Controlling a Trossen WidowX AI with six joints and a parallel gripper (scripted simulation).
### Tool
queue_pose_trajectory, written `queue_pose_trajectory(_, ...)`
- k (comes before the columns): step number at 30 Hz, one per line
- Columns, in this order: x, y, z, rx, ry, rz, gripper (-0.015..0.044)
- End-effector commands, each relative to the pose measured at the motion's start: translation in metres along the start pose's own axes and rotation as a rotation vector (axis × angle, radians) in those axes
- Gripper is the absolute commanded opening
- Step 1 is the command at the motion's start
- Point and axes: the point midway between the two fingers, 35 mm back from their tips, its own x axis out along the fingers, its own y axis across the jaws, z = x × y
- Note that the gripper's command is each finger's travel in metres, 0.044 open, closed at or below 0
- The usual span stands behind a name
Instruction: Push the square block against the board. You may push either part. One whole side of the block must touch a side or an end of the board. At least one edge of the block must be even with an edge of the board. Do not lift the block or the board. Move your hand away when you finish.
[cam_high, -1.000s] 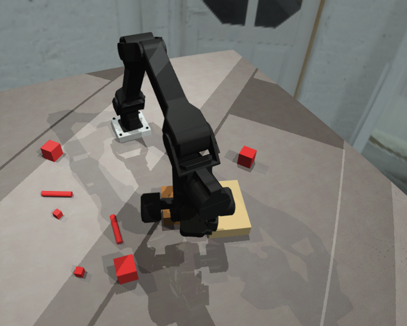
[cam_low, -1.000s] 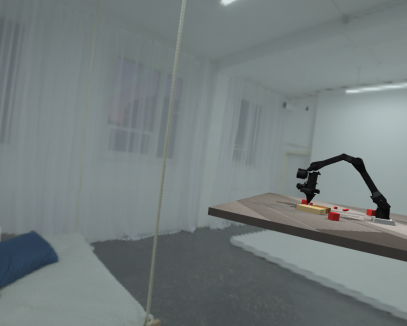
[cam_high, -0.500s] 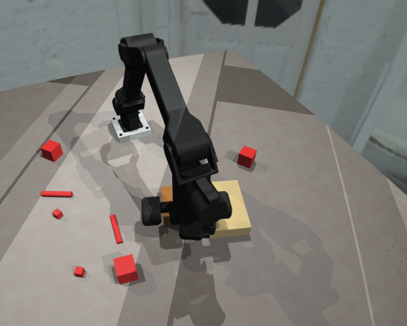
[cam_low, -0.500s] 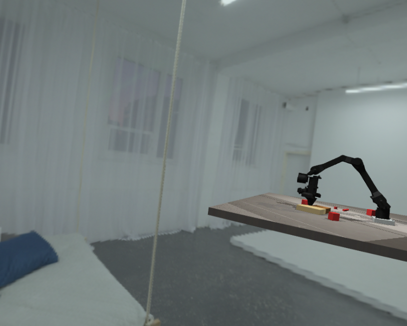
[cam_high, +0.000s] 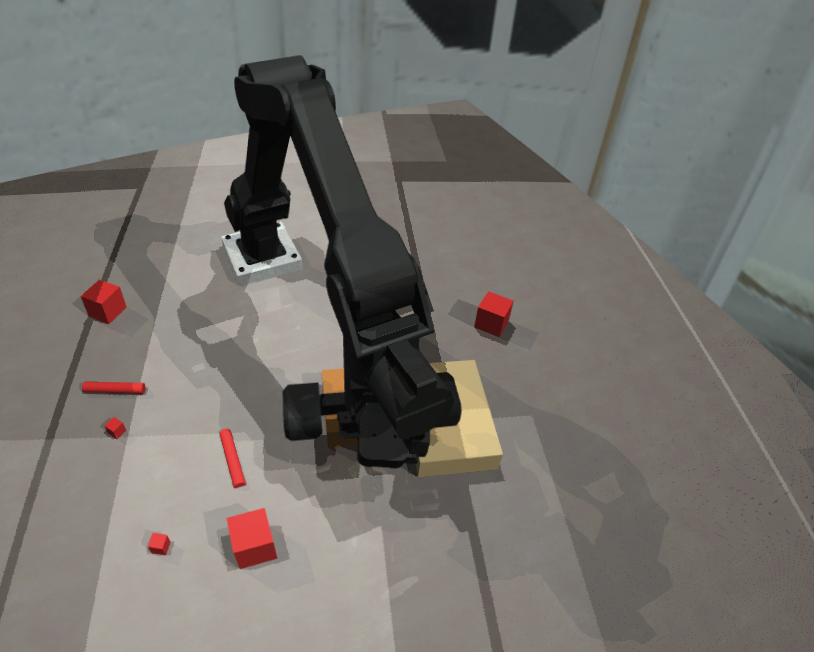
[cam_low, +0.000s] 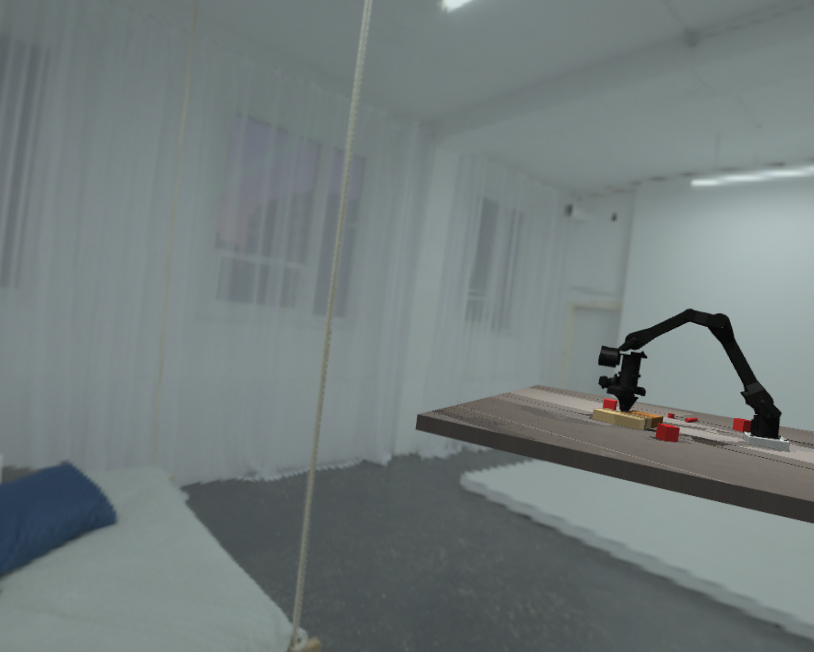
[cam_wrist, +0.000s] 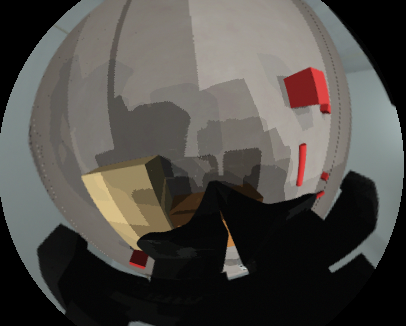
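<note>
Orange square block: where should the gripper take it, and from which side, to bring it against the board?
Probably no grasp: the block lies low and flat, and must not be lifted. Set the shut gripper low on its side face away from the tan board and push toward the board.

Red cubes (cam_high: 251, 537), red rods (cam_high: 232, 457) on table (cam_high: 611, 421).

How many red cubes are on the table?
5: far left; small one left, below the flat rod; small one near front; large one beside it; one right of the arm. The arm may hide others.
</note>
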Motion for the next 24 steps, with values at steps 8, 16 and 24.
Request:
queue_pose_trajectory(8,0.002,0.000,0.010,0.005,0.011,-0.005,0.0000)
queue_pose_trajectory(16,0.002,0.000,0.023,0.005,0.010,-0.005,0.0000)
queue_pose_trajectory(24,0.002,0.000,0.036,0.005,0.009,-0.005,0.0000)
